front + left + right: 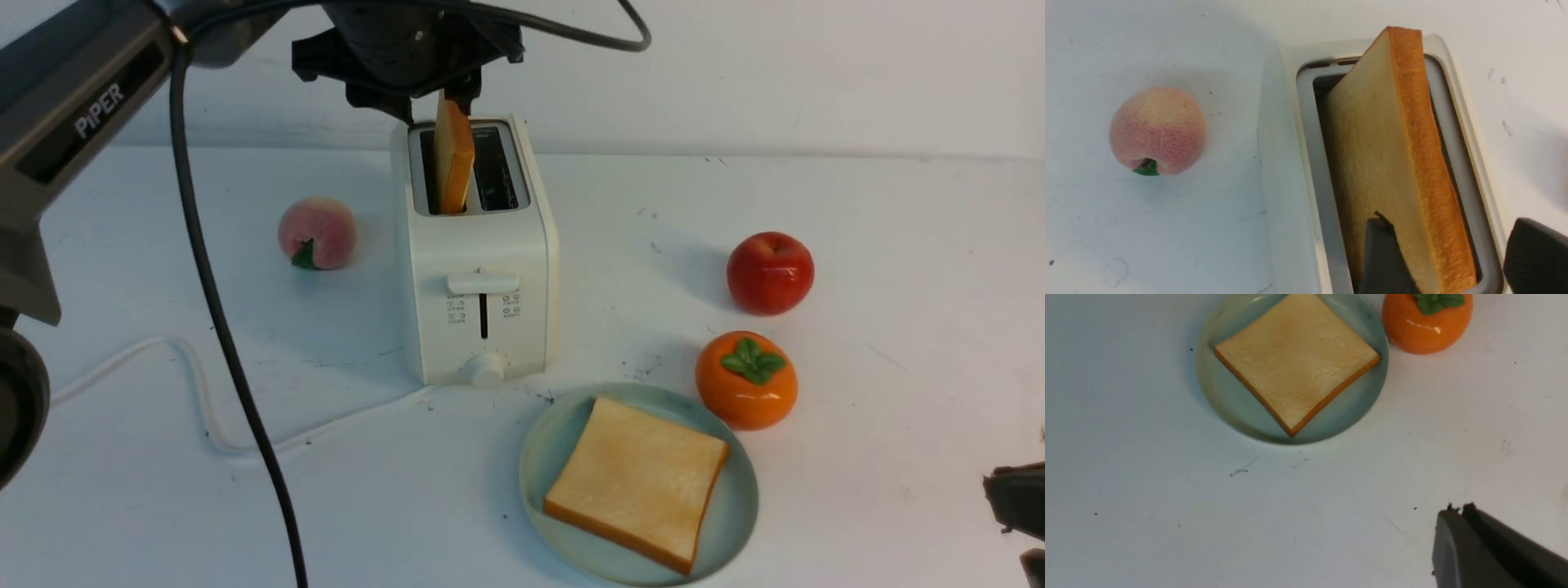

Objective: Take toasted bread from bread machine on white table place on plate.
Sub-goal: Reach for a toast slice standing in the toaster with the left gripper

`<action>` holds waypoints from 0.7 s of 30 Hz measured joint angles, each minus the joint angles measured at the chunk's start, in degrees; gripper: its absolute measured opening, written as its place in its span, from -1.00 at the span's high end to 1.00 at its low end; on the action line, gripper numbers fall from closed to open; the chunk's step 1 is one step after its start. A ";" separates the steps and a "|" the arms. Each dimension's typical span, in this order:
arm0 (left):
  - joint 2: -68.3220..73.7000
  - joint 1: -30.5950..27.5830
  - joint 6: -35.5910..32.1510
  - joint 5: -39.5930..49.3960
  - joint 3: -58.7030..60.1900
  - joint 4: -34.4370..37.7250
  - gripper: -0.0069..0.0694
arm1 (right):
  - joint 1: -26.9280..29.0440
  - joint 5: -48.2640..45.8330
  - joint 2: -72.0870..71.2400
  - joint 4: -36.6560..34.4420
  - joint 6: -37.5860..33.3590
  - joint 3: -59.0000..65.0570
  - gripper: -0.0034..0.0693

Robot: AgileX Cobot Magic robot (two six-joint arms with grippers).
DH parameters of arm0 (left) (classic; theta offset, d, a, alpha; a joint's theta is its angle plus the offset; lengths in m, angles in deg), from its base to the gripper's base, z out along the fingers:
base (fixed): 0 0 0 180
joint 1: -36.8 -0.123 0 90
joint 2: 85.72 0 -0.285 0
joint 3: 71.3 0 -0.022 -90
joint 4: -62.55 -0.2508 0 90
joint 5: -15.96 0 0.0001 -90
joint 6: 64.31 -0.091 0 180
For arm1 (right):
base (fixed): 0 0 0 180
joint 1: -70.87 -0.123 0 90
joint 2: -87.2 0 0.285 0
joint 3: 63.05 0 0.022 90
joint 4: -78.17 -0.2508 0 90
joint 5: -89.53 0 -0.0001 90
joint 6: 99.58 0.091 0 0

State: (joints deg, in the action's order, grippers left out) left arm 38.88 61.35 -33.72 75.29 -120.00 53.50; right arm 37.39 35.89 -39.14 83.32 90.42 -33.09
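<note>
Toasted bread slice (pixel 454 155) stands tilted in frame-left slot of white 2-slot toaster (pixel 482 269), upper ctr of front view, top half sticking out w/ orange-brown crust toward camera. Left gripper (pixel 1449 218) hangs right over it, fingers (pixel 1384 261) spread to either side of the slice: one close in on the pale face, contact unclear, the other apart from the crust, out past the toaster's rim. Second slice (pixel 637 482) lies flat on mint-green plate (pixel 735 523), lower ctr-right, just in front of the toaster on white table (pixel 898 245). Right gripper (pixel 1459 508) sits at lower right corner, fingers pressed together, holding nothing, well apart from plate. Peach (pixel 317 233) lies left of toaster; red apple (pixel 770 272) and orange persimmon (pixel 746 380) at right, persimmon just beside plate rim. White cord (pixel 196 384) loops toward frame left.
</note>
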 joint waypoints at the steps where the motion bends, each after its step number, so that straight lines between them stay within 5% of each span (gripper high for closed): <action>1: 0.08 0.00 0.00 -0.18 0.00 -0.01 -0.21 | 0.00 0.00 0.00 0.00 0.00 0.00 0.90; 21: 4.02 0.00 -3.06 -4.56 0.00 -1.18 -0.21 | 0.00 -0.05 0.00 -1.32 0.00 0.00 0.89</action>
State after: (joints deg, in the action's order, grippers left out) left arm 42.90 61.35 -36.77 70.73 -120.00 52.32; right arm 37.39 35.84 -39.14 82.01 90.42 -33.09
